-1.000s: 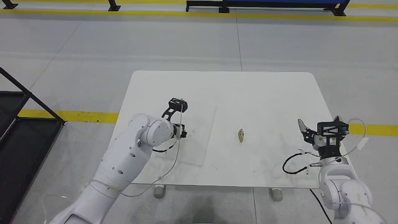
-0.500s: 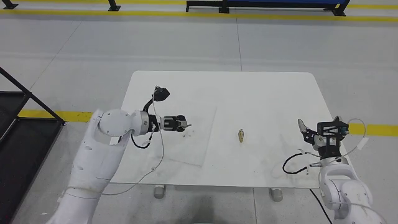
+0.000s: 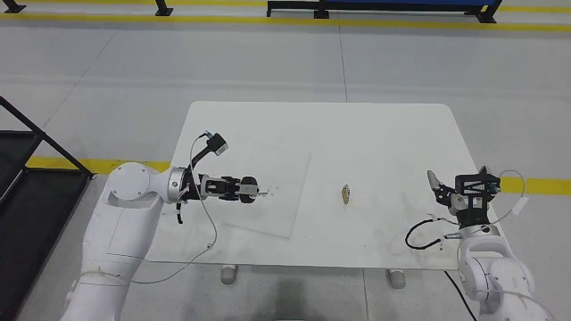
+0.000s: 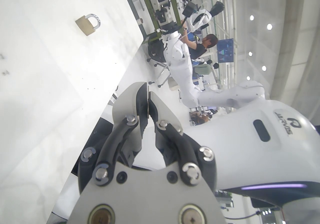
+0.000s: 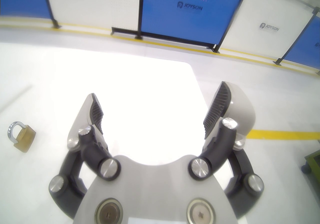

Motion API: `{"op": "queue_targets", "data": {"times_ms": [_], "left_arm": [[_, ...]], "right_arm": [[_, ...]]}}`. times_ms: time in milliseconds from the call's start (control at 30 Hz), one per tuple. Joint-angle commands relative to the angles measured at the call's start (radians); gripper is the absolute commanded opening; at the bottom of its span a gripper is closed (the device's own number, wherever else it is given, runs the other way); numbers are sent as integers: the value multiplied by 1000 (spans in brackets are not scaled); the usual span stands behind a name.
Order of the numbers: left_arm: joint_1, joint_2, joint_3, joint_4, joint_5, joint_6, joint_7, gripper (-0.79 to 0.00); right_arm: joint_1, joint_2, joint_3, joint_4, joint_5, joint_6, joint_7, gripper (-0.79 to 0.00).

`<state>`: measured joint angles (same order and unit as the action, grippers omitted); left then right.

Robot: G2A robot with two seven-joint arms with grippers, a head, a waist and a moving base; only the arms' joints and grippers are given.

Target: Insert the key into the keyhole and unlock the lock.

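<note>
**Key pinched, padlock loose on the bench**

The left gripper (image 4: 147, 87) is clenched, pads pressed on a sliver seen edge-on. I take that for the thin flat metal key (image 4: 148, 106), though little of it shows. It reads as light, stiff and slick, so it could swivel between the pads. The hold belongs on the broad head, with the blade left free.

Further out, the small brass padlock with a silver shackle (image 3: 345, 194) stands upright and alone on the white bench (image 3: 384, 134), well apart from both grippers. It looks compact and dense with smooth faces, and since nothing braces it, it will likely skid under a push from the key. The keyhole is not visible from here.

Beyond it, the right gripper (image 5: 158, 89) hangs released, jaws spread wide, near the bench's right edge. Its best grip would be across the brass body's flat faces, clear of the shackle.
</note>
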<state>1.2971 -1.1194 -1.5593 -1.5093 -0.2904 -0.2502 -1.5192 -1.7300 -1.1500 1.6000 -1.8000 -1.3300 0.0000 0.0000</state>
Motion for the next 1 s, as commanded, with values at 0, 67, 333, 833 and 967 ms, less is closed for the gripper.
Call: {"op": "queue_targets", "data": {"times_ms": [0, 67, 333, 833, 967], "left_arm": [[0, 3, 1, 8, -20, -3, -2, -785], [-2, 6, 1, 14, -45, -5, -17, -785], [3, 11, -1, 11, -91, -17, -17, -785], [3, 11, -1, 11, -91, -17, -17, -785], [3, 11, -1, 11, -91, -17, -17, -785]], "right_arm": [[0, 0, 0, 0, 0, 0, 0, 0], [0, 0, 0, 0, 0, 0, 0, 0], [0, 0, 0, 0, 0, 0, 0, 0], [15, -7, -152, -40, -39, -146, 142, 0], [55, -14, -204, -59, -3, -159, 224, 0]]}}
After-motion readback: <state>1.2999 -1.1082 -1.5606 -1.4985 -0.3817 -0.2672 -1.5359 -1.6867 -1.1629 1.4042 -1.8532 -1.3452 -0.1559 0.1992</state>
